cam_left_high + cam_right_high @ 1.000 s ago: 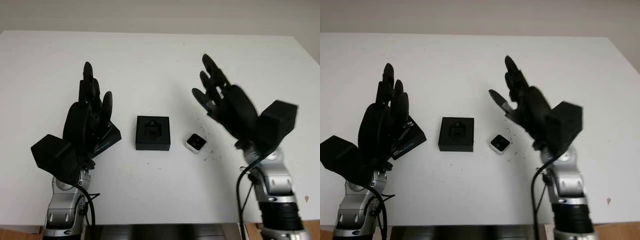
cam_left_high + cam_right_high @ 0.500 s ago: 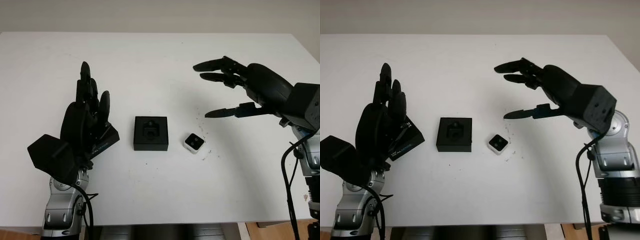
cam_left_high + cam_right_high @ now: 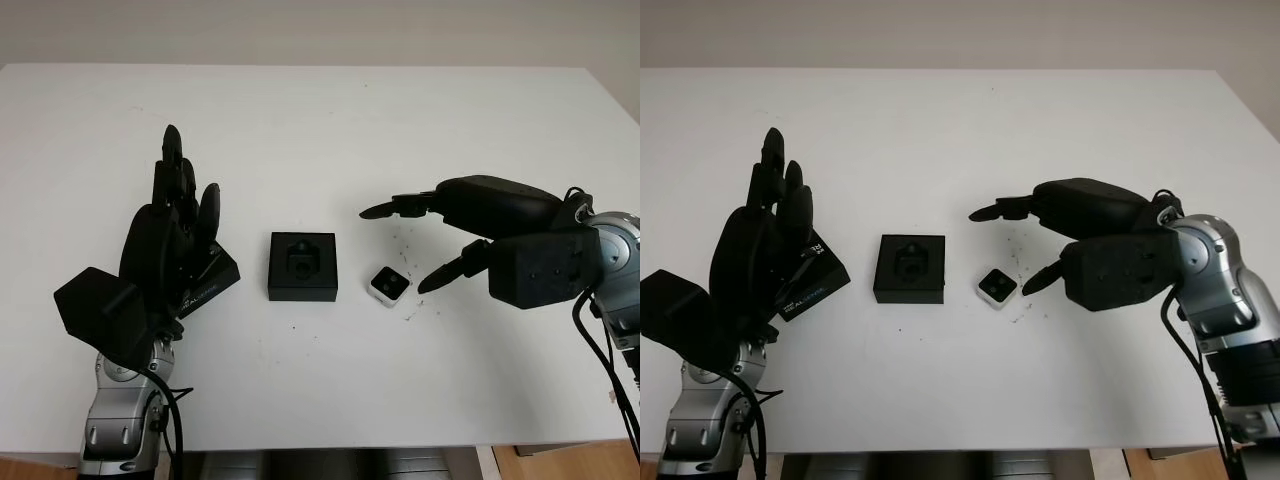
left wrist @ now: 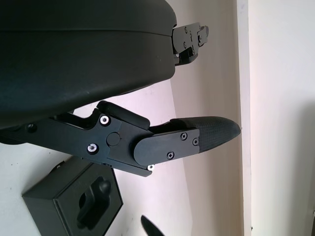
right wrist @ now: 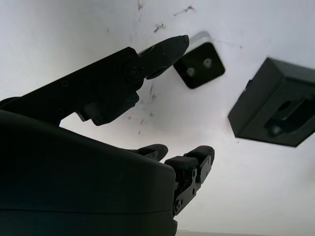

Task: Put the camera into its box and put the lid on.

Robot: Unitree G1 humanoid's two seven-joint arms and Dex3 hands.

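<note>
White tabletop (image 3: 320, 120), plain wall behind, a few dark specks on the surface near the middle right. Black box (image 3: 304, 265) sits open at frame centre with its moulded insert showing; the camera (image 3: 391, 285), a small white-edged square with a dark face, lies just beside it to the right, not touching. What looks like the lid (image 3: 205, 280), a black flat piece with printed text, lies left of the box, mostly hidden behind the left hand (image 3: 175, 235), so it cannot be told whether the hand touches it. That hand is unchanged from a second ago: raised at lower left, palm facing inward, open, holding nothing. Change is all on the right: the right hand (image 3: 470, 225) was upright a second ago, swung out to the upper right half a second ago, and has now dropped low and rolled palm-down, reaching in from the right edge toward the camera. It is open and empty, with two fingers extended above and past the camera and the thumb (image 3: 450, 270) pointing at it from the right; the right wrist view shows one fingertip (image 5: 170, 46) just beside the camera's (image 5: 199, 65) edge, contact not clear. Likely step: approach for a pinch on the camera. Task barely started, since the camera is out of the box and the lid is off. Next move probably needs the fingers lowered around a small, low object, and a glancing touch could skid it on the smooth table.
</note>
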